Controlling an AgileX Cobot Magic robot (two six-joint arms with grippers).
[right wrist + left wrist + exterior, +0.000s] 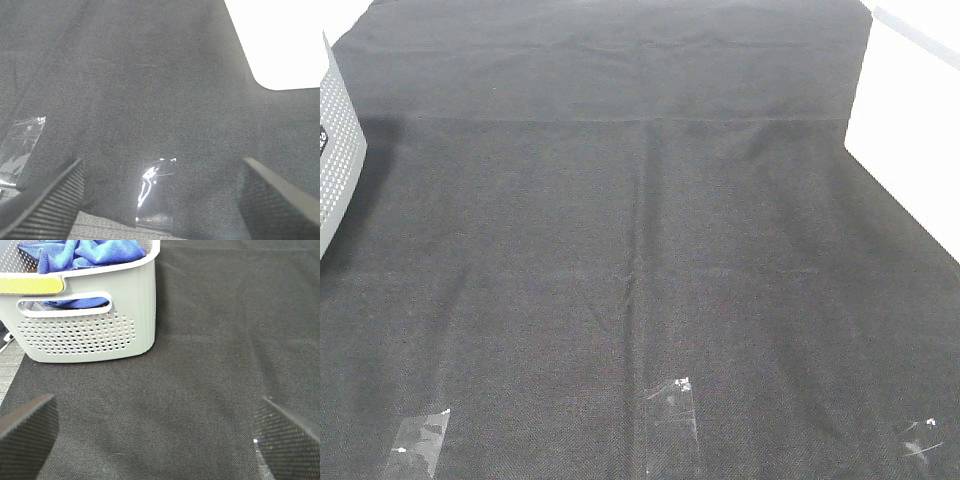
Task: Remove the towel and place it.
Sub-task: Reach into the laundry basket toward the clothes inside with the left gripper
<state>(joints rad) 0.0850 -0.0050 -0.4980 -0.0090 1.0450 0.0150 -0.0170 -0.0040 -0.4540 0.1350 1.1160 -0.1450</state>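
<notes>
- The royal-blue microfibre towel (85,252) lay bunched inside a pale grey perforated plastic basket (90,335). Folds rose above the rim and a little blue showed through the handle slot.
- The basket stood on a black woven cloth sheet (640,250) that covered most of the surface (915,130). The high view caught only one edge of the basket, at the far left.
- The left claw (156,407) faced the basket from just in front, well above the cloth. Its fingers (27,432) were spread wide with nothing between them.
- The right claw (160,167) was open less wide, and also empty. It hung over the cloth near strips of clear tape (155,187), and neither basket nor towel showed in its view.
- The step in hand looked like the reach into the basket, and the left claw was the better placed for it.
- It would likely do best to rise above the rim before going forward, so as not to push the basket wall.
- A grip on a raised fold near the middle of the heap, taken deep enough to catch several layers, should hold better than a pinch at a loose edge.
- A straight upward lift, until the cloth's tail cleared the rim, would probably keep the basket from tipping or dragging.
- The open cloth beside the basket seemed a fair place to lay it.
</notes>
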